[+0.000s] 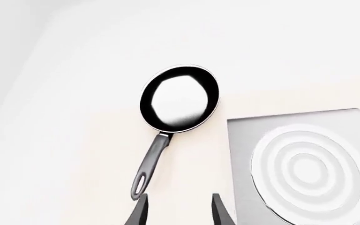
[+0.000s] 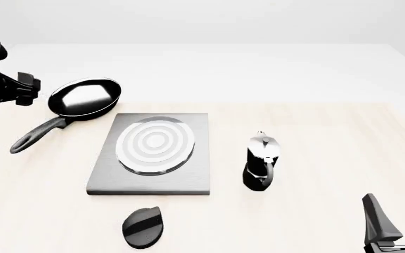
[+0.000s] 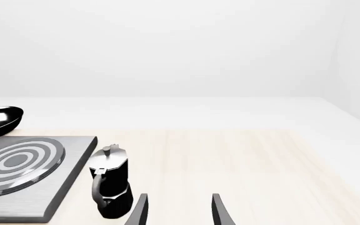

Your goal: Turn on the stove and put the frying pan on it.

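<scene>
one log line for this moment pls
frying pan on table left of stove, not on it | knob untouched | left gripper open | right gripper open, empty

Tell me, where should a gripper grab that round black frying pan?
Probably the round black frying pan's long handle, from above. It lies flat on the table, pointing away from the dark-grey stove slab, so open jaws could straddle its narrow width; the bowl looks too wide.

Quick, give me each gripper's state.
Left gripper: open, holding nothing.
Right gripper: open, holding nothing.
</scene>
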You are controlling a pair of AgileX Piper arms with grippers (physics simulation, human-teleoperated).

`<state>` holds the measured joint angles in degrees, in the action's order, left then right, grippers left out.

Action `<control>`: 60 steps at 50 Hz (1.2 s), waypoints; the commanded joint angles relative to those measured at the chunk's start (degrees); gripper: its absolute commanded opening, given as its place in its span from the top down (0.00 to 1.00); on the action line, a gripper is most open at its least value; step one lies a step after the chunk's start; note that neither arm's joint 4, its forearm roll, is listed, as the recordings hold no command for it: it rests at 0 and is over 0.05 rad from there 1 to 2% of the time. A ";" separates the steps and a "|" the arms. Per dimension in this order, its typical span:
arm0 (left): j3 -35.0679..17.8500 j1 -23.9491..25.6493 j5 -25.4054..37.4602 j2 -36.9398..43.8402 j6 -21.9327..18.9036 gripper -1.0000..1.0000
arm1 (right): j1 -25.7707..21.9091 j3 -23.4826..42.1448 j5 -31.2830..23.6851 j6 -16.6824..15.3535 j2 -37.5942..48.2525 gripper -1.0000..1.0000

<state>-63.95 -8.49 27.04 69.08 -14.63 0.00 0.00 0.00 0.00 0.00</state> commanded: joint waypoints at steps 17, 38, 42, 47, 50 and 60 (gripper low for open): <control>-13.69 -5.94 3.41 14.98 -4.09 0.00 | 0.00 0.00 0.00 0.00 0.00 0.00; -21.92 -8.32 4.32 25.53 -7.39 0.00 | 0.00 0.00 0.00 0.00 0.00 0.00; -23.13 -8.42 4.60 26.93 -7.74 0.00 | 0.00 0.00 0.00 0.00 0.00 0.00; -24.55 -8.72 4.73 29.27 -9.04 0.00 | 0.00 0.00 0.00 0.00 0.00 0.00; -25.29 -9.04 4.59 30.65 -10.15 0.00 | 0.00 0.00 0.00 0.00 0.00 0.00; -27.97 -9.11 4.82 34.49 -11.03 0.00 | 0.00 0.00 0.00 0.00 0.00 0.00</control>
<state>-89.27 -17.32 31.62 99.76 -24.38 0.00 0.00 0.00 0.00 0.00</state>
